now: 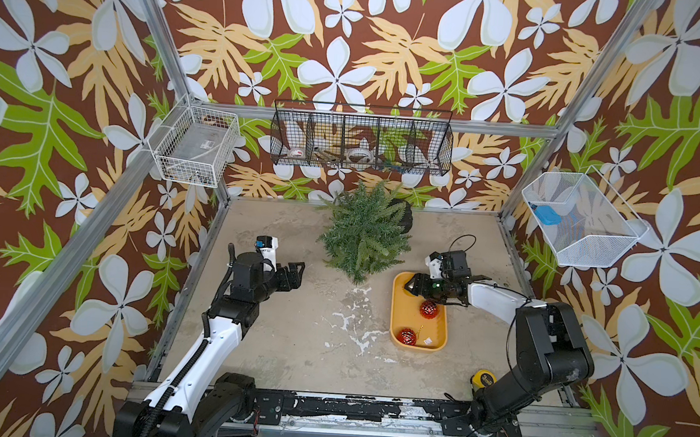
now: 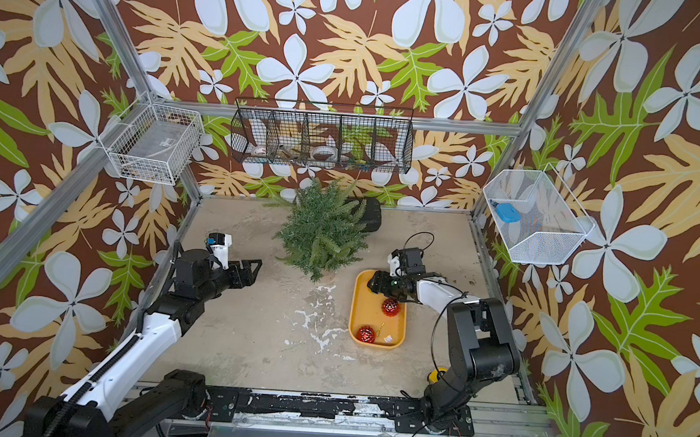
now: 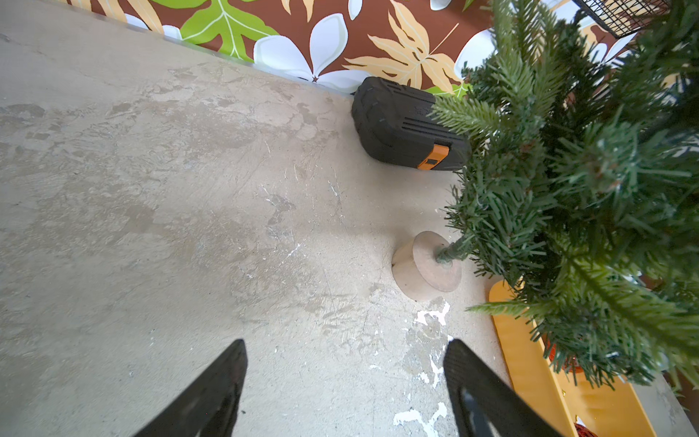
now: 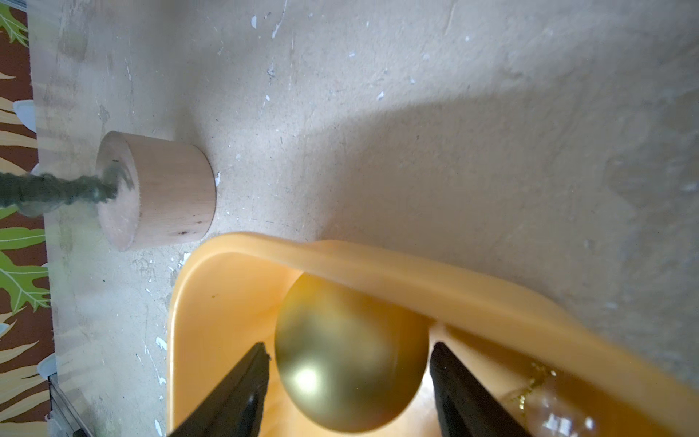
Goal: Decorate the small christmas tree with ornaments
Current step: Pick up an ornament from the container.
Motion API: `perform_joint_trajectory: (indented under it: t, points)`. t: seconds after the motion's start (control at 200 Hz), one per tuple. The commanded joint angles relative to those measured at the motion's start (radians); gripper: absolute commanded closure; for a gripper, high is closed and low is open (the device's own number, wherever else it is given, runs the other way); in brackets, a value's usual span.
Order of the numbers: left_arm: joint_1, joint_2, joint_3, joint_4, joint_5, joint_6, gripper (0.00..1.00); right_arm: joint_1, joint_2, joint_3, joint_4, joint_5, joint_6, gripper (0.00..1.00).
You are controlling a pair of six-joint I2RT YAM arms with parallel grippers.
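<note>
Floral wallpaper (image 1: pixel 351 40), scuffed beige tabletop (image 1: pixel 293 307)

Bushy green tree (image 1: pixel 364 228), seemingly upright on a wooden base (image 4: pixel 159 189), far centre; two glittery red baubles (image 1: pixel 428 309) (image 1: pixel 407 336) and a gold bauble (image 4: pixel 350 355) sit in the yellow tray (image 1: pixel 405 310), right.

Green tree (image 1: pixel 364 228); gold ornament (image 4: pixel 348 355); 2 glittery red ornaments (image 1: pixel 428 309); yellow tray (image 1: pixel 400 314).

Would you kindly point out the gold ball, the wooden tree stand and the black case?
gold ball (image 4: pixel 348 352), right wrist view, centre of its shiny surface.
wooden tree stand (image 4: pixel 174 193), right wrist view, on its curved side.
black case (image 3: pixel 397 121), left wrist view, on its ribbed top.
</note>
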Motion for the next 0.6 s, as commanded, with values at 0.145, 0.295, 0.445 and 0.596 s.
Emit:
perform_joint_trajectory:
  t: [0.145, 0.295, 0.445, 0.596]
  points:
    - [0.001, 0.001, 0.001, 0.013, 0.006, -0.008, 0.17, -0.001, 0.005, 0.002, 0.024, 0.026, 0.014, 0.33]
    - [0.001, 0.002, 0.000, 0.012, 0.008, -0.008, 0.16, -0.001, 0.015, -0.006, 0.033, 0.018, 0.016, 0.32]
    - [0.000, 0.002, 0.001, 0.011, 0.006, -0.008, 0.16, -0.001, 0.013, -0.015, 0.050, 0.016, 0.022, 0.34]
    - [0.001, -0.003, 0.001, 0.012, 0.000, -0.007, 0.16, -0.001, -0.001, -0.018, 0.051, 0.021, 0.023, 0.38]
